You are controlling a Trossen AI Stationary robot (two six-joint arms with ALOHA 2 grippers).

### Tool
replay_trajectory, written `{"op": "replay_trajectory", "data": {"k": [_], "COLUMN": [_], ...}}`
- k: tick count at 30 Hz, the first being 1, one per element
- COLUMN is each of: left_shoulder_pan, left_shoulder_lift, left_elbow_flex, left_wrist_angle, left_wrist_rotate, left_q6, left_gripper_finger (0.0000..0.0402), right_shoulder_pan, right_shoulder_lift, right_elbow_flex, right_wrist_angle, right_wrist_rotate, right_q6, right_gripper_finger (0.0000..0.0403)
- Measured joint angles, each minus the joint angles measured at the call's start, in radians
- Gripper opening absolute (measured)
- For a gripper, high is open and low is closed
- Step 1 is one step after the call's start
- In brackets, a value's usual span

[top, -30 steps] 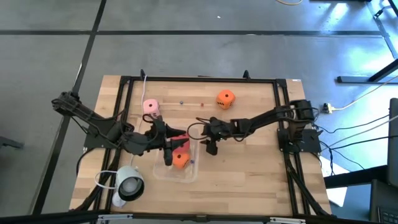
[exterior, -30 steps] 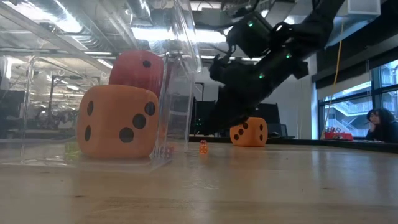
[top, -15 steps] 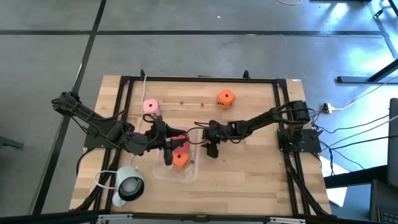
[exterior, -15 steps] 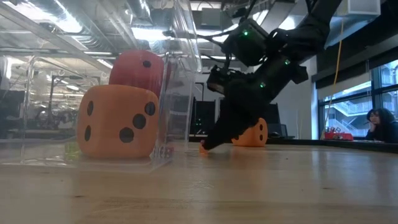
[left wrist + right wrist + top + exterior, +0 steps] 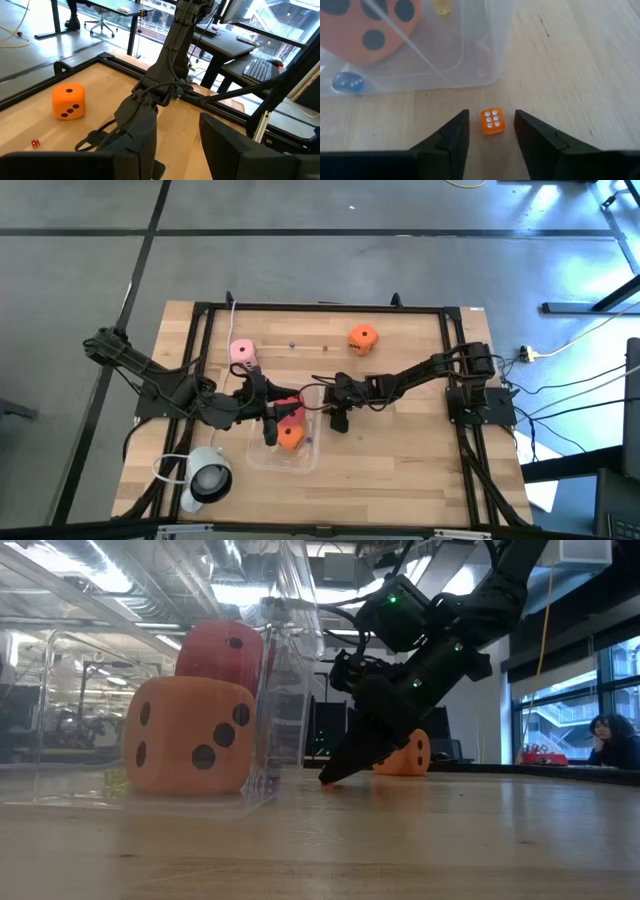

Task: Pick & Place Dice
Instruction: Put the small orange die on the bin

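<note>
Table [image 5: 400,450]: pale wood top inside a black frame, carrying both arms and all items.

Clear plastic bin [image 5: 262,455]: sits left of the table's centre toward the near edge; transparent walls, open top.

White round device [image 5: 207,477]: stands at the table's near left corner.

Left gripper [image 5: 272,423]: reaches over the bin's left side. Its fingers [image 5: 227,150] are parted, with nothing seen between them in the wrist view.

Right gripper [image 5: 338,420]: lowered to the table just beside the bin's right wall. Its fingers [image 5: 451,136] stand apart on either side of a tiny orange die, one on each flank; a gap shows on both sides, so no contact is seen.

Orange die [image 5: 289,437]: large soft cube with dark pips, inside the bin.

Red die [image 5: 222,652]: large, inside the bin, behind and above the orange one in the low view.

Second orange die [image 5: 362,338]: large, alone on the far part of the table, well apart from the bin.

Pink die [image 5: 242,351]: large, pale, on the far left of the table, beyond the bin.

Tiny orange die [image 5: 491,121]: white pips, six showing upward, on the wood just outside the bin wall.

Tiny blue die [image 5: 347,82] and tiny yellow die [image 5: 442,6]: inside the bin, on its floor.

Tiny red die [image 5: 35,143]: on the table near the second orange die.
</note>
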Motion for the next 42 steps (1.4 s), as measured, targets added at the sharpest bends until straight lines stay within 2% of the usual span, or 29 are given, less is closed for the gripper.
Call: {"op": "replay_trajectory", "data": {"k": [11, 28, 42], "left_shoulder_pan": [0.0, -0.016, -0.017], "left_shoulder_lift": [0.0, -0.04, -0.061], "left_elbow_flex": [0.0, 0.0, 0.0], "left_wrist_angle": [0.0, -0.001, -0.032], "left_wrist_rotate": [0.0, 0.0, 0.003], "left_q6": [-0.005, -0.005, 0.002], "left_gripper_finger": [0.0139, 0.0139, 0.0139], "right_shoulder_pan": [0.0, 0.0, -0.002], "right_shoulder_lift": [0.006, 0.004, -0.161], "right_elbow_flex": [0.001, 0.003, -0.005], "right_wrist_angle": [0.0, -0.038, -0.263], "right_wrist_rotate": [0.018, 0.004, 0.003], "right_q6": [0.01, 0.118, 0.117], "right_gripper_finger": [0.0049, 0.0049, 0.0049]}}
